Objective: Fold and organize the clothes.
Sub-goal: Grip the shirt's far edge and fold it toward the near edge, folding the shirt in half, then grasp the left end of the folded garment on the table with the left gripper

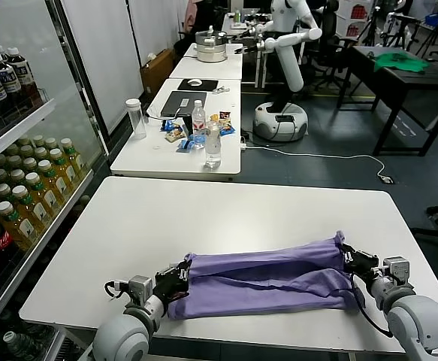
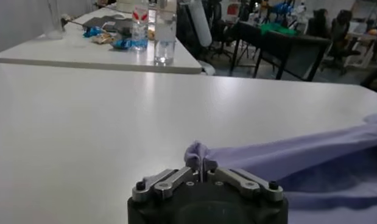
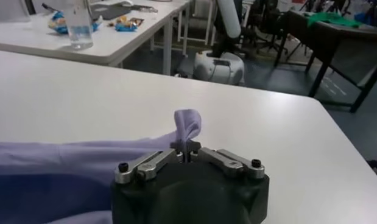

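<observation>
**Inspector:** Starting with the shirt (image 1: 267, 274): it lies low in the head view, stretched across the near part of the white table (image 1: 226, 210) from lower left of centre to lower right. It is lavender, folded lengthwise into a long band with soft creases, and sags slightly in the middle.

**Clerk:** And the left gripper (image 1: 175, 275)?

**Inspector:** At the lower left of the frame, at the shirt's left end. In its wrist view the gripper (image 2: 202, 168) has its fingers pressed together on a small bunched corner of the fabric (image 2: 298, 164), which trails off toward the right edge of that frame.

**Clerk:** The right gripper (image 1: 351, 259)?

**Inspector:** Lower right of the head view, at the opposite end. Its wrist view shows the gripper (image 3: 186, 148) closed on a tuft of cloth (image 3: 188, 125) that stands upright above the fingers; the rest of the shirt runs toward the lower left of that frame.

**Clerk:** Anything else noted?

**Inspector:** A second table (image 1: 158, 154) sits behind, upper centre of the head view, carrying water bottles (image 1: 198, 120), a clear tumbler (image 1: 136, 118), snack packets (image 1: 175, 134) and a laptop (image 1: 181, 101). A shelf of bottled drinks (image 1: 31, 195) fills the left edge. A green cloth (image 1: 400, 62) lies on a dark table at the upper right.
</observation>
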### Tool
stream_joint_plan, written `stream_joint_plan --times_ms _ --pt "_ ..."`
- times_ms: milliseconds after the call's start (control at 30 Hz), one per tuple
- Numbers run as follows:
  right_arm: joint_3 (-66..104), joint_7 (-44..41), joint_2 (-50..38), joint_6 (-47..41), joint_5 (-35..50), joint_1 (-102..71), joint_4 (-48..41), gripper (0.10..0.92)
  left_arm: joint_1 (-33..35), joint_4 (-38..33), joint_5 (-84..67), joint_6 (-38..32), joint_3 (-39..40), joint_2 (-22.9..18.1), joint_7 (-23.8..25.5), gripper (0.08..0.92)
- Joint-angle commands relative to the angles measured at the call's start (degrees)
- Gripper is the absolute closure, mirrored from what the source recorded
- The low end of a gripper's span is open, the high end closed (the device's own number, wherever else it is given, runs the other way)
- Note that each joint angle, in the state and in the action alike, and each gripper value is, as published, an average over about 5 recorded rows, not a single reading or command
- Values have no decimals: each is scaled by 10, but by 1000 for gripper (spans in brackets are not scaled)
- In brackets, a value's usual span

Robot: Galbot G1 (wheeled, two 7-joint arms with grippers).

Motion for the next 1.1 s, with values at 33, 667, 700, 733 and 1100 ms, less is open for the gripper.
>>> stream_joint_plan --times_ms 33,667,700,733,1100 --pt "8 -1 9 3 -44 -37 33 762 43 -30 107 -31 -5 -21 -25 741" --pt "22 -4 31 15 -70 -80 76 229 108 64 263 -63 24 -187 -159 206" --pt "22 -4 31 16 -70 -81 77 217 109 67 263 -62 24 -189 -160 193" --pt "23 -4 32 16 -70 -83 78 212 110 69 263 -62 24 -191 -161 188" --pt "26 -5 33 19 -67 -84 84 203 109 61 217 -59 6 -180 -146 407"
